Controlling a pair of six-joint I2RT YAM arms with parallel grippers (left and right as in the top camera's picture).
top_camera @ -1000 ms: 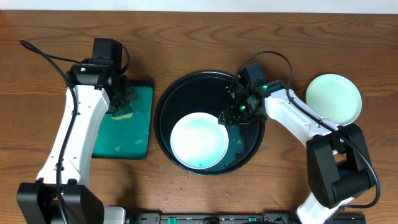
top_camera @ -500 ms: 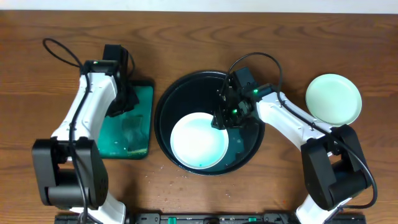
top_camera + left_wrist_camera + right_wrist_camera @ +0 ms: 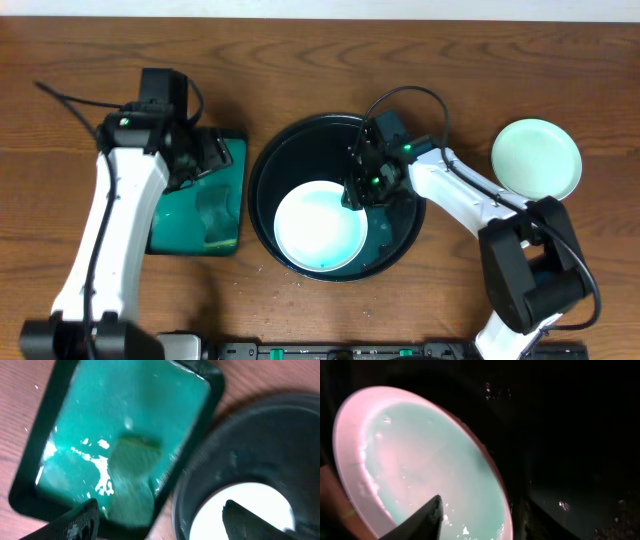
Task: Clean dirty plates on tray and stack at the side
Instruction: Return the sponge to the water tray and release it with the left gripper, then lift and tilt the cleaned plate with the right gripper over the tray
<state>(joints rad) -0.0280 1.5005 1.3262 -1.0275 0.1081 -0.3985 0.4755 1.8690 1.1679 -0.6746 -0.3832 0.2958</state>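
Two robot arms, each built of smooth white tubular links joined by blocky black joint housings. The left arm (image 3: 110,215) has a thin black cable (image 3: 70,97) running from its black wrist block, where a small green light glows. The right arm (image 3: 465,190) has a looping black cable (image 3: 410,89) above its wrist, with green lights there too. The left tool (image 3: 160,505) has dark fingers (image 3: 80,520), one finely gridded. The right tool (image 3: 355,193) is black.
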